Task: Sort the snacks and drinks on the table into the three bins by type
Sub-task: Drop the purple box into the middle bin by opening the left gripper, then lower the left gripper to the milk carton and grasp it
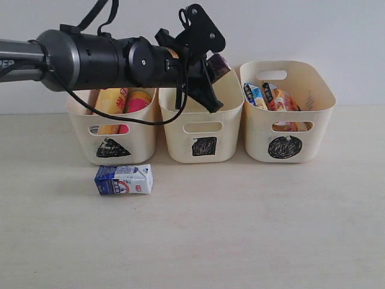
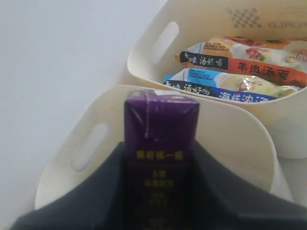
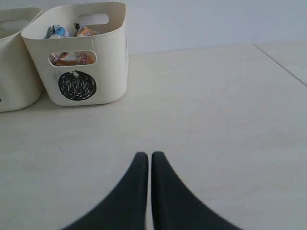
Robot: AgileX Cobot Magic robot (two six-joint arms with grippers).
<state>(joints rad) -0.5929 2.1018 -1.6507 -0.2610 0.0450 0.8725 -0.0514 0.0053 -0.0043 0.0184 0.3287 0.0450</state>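
Left gripper [image 2: 159, 154] clamps the small purple carton [image 2: 160, 120] tilted above the square-marked bin [image 1: 203, 127], the middle of three.

The jaws press the carton's sides and hide its lower half in the left wrist view; from the exterior camera only a corner of it shows past the arm. The bin's floor is hidden by the gripper. The yellow tube [image 1: 111, 102] and pink tube [image 1: 137, 102] stand in the triangle bin [image 1: 114, 156], their tops cut off by the arm. The orange-white bag [image 2: 249, 60] and blue bag [image 2: 225, 86] lie in the circle bin [image 1: 287, 120]. The blue-white milk carton [image 1: 124, 179] lies on the table [image 1: 240, 229] before the triangle bin. Right gripper [image 3: 149, 158], jaws together, hovers over bare tabletop, out of the exterior frame.
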